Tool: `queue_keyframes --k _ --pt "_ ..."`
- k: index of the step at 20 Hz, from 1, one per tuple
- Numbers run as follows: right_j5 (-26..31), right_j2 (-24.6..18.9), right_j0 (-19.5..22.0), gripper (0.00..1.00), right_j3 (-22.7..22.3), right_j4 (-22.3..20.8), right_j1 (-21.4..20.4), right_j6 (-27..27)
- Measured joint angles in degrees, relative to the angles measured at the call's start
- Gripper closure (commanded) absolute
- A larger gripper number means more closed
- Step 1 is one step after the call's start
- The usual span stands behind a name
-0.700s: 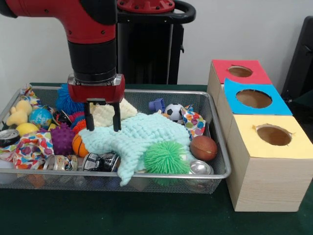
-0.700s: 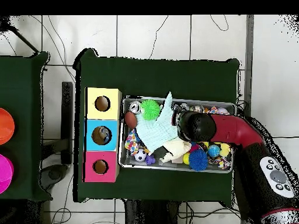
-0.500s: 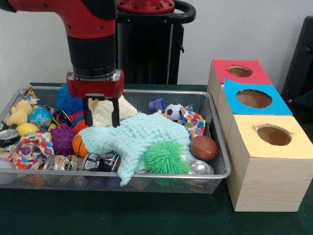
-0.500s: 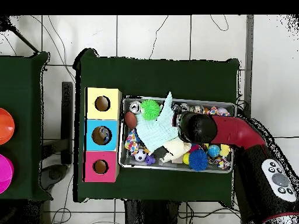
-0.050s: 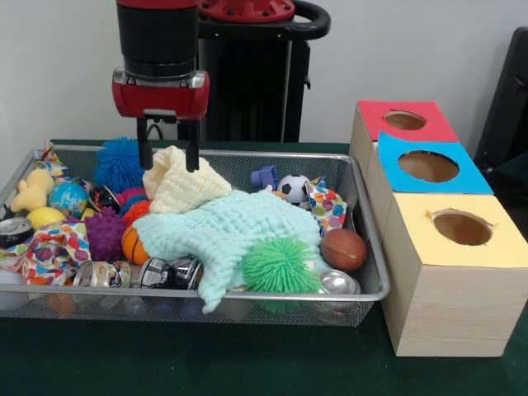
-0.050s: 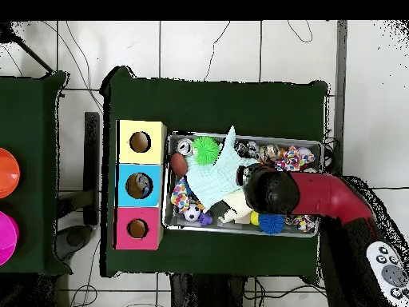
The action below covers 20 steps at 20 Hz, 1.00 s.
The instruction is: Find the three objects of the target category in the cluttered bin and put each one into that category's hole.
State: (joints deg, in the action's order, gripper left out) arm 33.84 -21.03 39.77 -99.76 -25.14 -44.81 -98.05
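My gripper (image 5: 167, 158) hangs open and empty just above a cream knitted cloth (image 5: 180, 186) at the back left of the wire bin (image 5: 247, 294). A large mint knitted cloth (image 5: 227, 229) covers the bin's middle. Around it lie a green spiky ball (image 5: 281, 266), a brown ball (image 5: 343, 248), a small soccer ball (image 5: 292, 188), an orange ball (image 5: 134, 244), a purple spiky ball (image 5: 105, 233) and a blue spiky ball (image 5: 119, 166). In the overhead view the arm's wrist (image 6: 268, 190) hides the gripper, and the mint cloth (image 6: 214, 177) shows beside it.
Three wooden boxes stand right of the bin, each with a round hole: red top (image 5: 405, 120), blue top (image 5: 428, 166), yellow top (image 5: 462, 228). Cans (image 5: 169, 272), patterned fabric (image 5: 54, 248), a globe ball (image 5: 68, 198) and a yellow plush (image 5: 33, 190) crowd the bin's left.
The gripper has risen from the mint cloth's left edge, still open and empty, and now hangs higher over the cream cloth. The cloths have not moved.
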Motion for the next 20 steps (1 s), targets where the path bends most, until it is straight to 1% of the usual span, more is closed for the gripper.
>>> queue_keyframes --k 3,8,14,20 --pt "-0.9 0.6 -0.2 0.0 -1.3 0.0 -1.1 0.0" --pt "-2.2 1.7 -1.2 0.0 -1.5 -0.1 -0.7 0.0" --pt "-2.7 2.9 -3.5 0.0 -0.4 -0.1 1.5 0.0" --pt "-2.8 3.7 -5.0 0.0 1.1 -0.1 3.5 0.0"
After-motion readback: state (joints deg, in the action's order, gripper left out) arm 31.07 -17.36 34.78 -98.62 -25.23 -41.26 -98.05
